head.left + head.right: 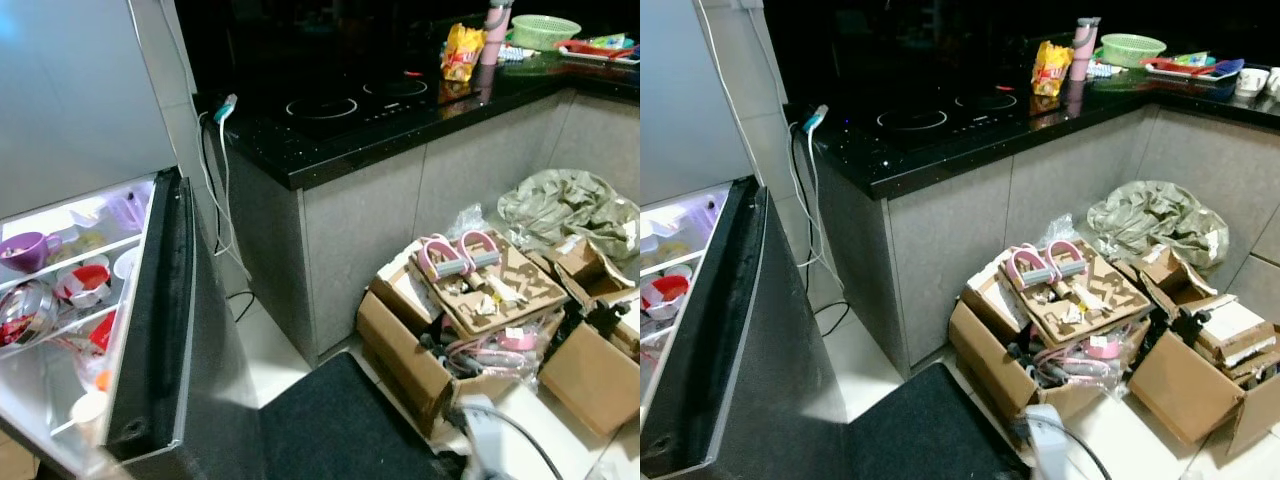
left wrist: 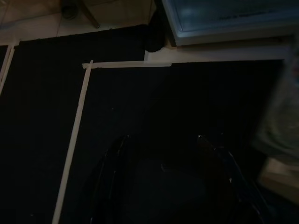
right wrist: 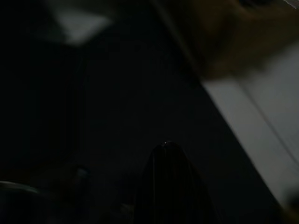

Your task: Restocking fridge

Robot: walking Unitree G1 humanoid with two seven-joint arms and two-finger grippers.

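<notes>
Head views: the fridge door is standing open at the robot's left, its racks holding cups and tubs; a yellow snack bag is sitting on the black surface, well ahead and to the right.

Left wrist view: the left gripper is hanging over a dark mat, 2 fingers parted and empty.

Right wrist view: the right gripper is too dark; I cannot tell its jaws.

The fridge door stood swung open at the robot's left, its dark gasketed edge facing the camera. The lit interior shelves carried a purple cup on the upper level, a red-and-white bowl below it, and a foil-covered container beside that.
</notes>
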